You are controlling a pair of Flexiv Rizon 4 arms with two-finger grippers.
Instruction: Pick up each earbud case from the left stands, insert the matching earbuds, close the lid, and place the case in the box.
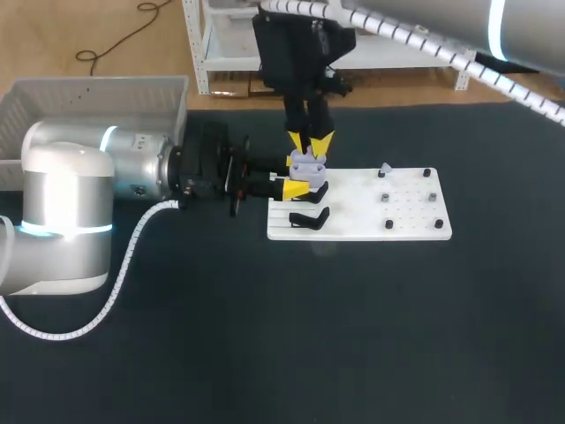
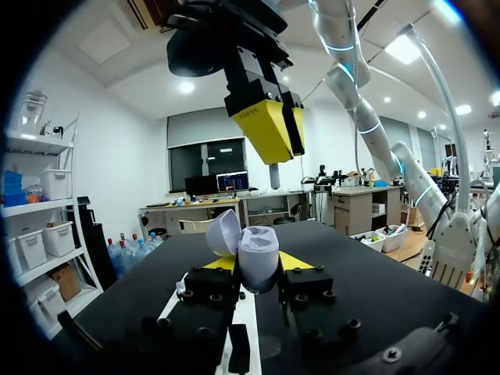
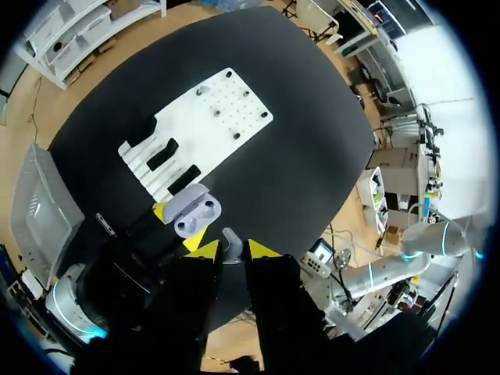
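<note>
the open earbud case [image 1: 308,164] is gripped from two sides by the left hand [image 2: 256,266]. it is held above the stand end of the white board [image 1: 408,223] on the worktop [image 1: 265,344], with its lid [image 3: 186,197] swung back and its two sockets turned upward. directly over it the right hand [image 1: 310,141] is closed on a small grey earbud [image 3: 230,239], part of which shows below the yellow tips. the step in hand is judged to be the seating of this earbud.

for this to be done well, the earbud should be lined up over one socket only, not over the ridge between the two. which socket matches cannot be told from these views, so the bud's shape should be checked against the cavity before descent. the descent is best kept straight and slow. the case should be held level and firm by the left hand, so that it is neither pushed down nor twisted. the open lid should be kept clear of the right fingers. release should be made only once the bud is seated, or it may be tipped out. the box [image 1: 88,97] at the far left is not needed yet.
</note>
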